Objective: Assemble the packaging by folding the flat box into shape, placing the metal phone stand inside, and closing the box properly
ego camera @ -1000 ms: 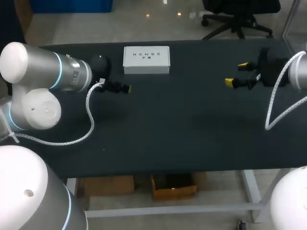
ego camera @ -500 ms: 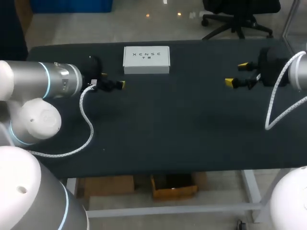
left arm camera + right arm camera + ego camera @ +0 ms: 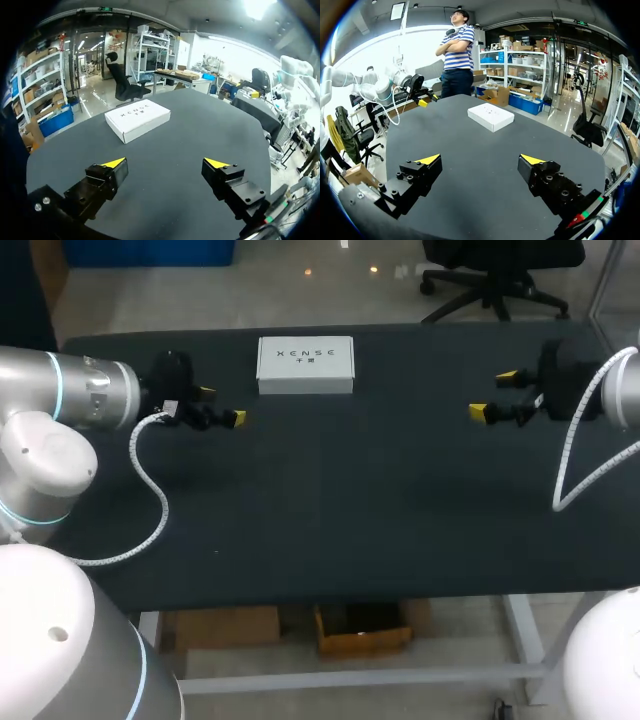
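– Left tool (image 3: 221, 405) wide, empty; I've pulled it back left. Right tool (image 3: 493, 394) wide, unmoved.
– Box (image 3: 305, 364)?
– Closed, far side of counter (image 3: 350, 500), untouched. Retreat suggests task finished.

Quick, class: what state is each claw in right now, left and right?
The yellow-tipped left claw: open, holding nothing.
The yellow-tipped right claw: open, holding nothing.

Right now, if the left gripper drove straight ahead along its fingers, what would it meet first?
Most likely the white box. It lies ahead of the open left gripper, slightly toward one finger's side, with only bare table between them. The gripper's height is hard to judge, so it might clip a corner or pass over the box.
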